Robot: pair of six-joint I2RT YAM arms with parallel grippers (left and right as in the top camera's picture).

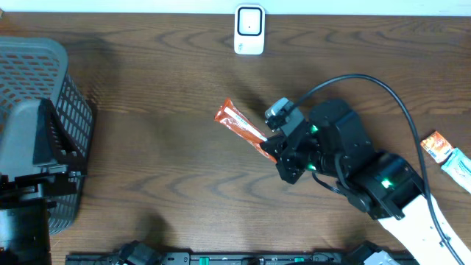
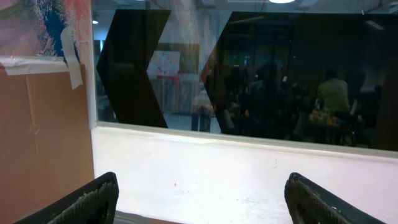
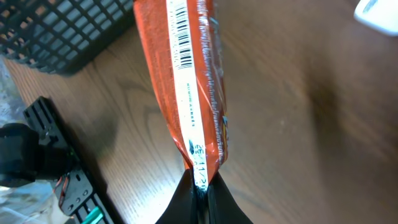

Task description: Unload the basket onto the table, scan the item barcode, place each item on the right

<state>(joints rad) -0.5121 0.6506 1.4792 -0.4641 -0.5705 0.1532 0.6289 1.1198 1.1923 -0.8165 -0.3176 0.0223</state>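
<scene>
We see the right end effector clenched on one end of a long orange-red foil snack packet. In the right wrist view its two dark fingers pinch the packet's sealed end, and the rest of the packet stretches straight away from them. A white strip with a black barcode runs along the face turned toward that camera.

From overhead, the packet points up and to the left from the fingers, over the middle of the brown wooden desk. It is well apart from the small white scanner at the desk's far edge.

The dark grey plastic mesh basket stands at the left side. The left end effector is released, its fingers spread wide with nothing between them, facing a white wall and a window.
</scene>
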